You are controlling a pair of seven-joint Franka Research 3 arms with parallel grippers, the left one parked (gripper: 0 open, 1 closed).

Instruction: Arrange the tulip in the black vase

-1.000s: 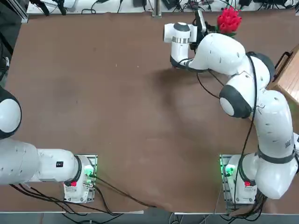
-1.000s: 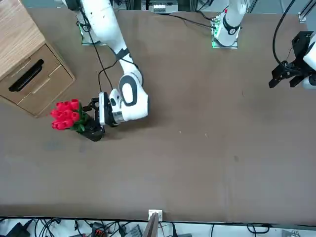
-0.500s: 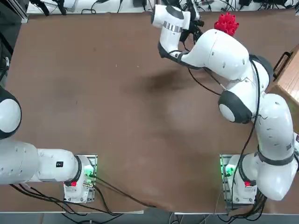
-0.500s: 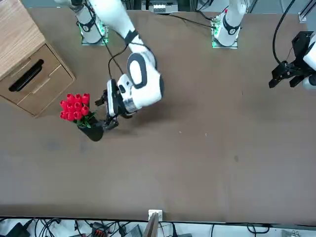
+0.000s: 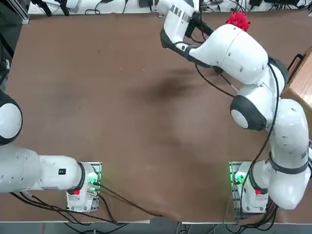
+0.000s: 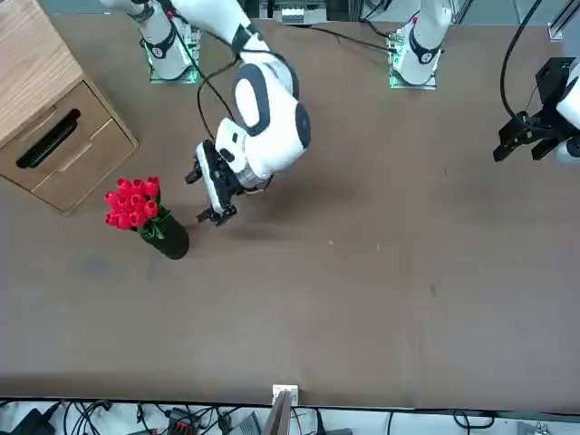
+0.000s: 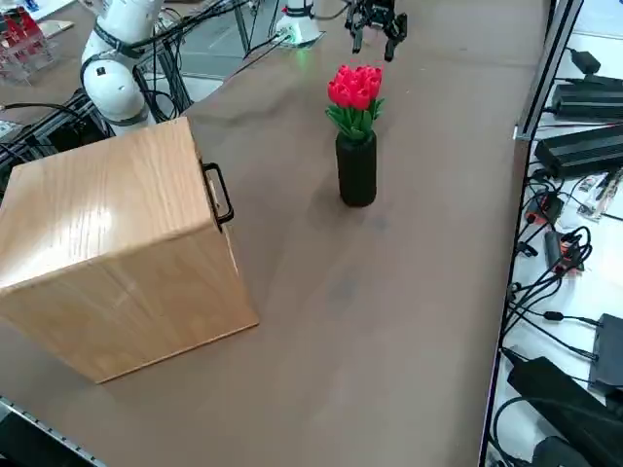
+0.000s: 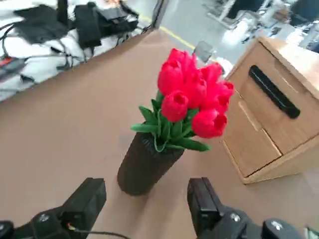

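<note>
Bunch of red tulips with green leaves [image 6: 132,201] sits upright in slim matte black vase [image 6: 169,241] on brown desk [image 6: 381,272], near wooden drawer box [image 6: 45,118]. Right gripper [image 6: 207,192] hovers just beside vase, fingers [image 8: 204,201] spread wide, holding nothing.

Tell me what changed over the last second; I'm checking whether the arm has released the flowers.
The right gripper drew back from the black vase, rising clear, open and empty. The tulip stands in the vase, more upright than before. The wooden drawer cabinet stayed put.
</note>
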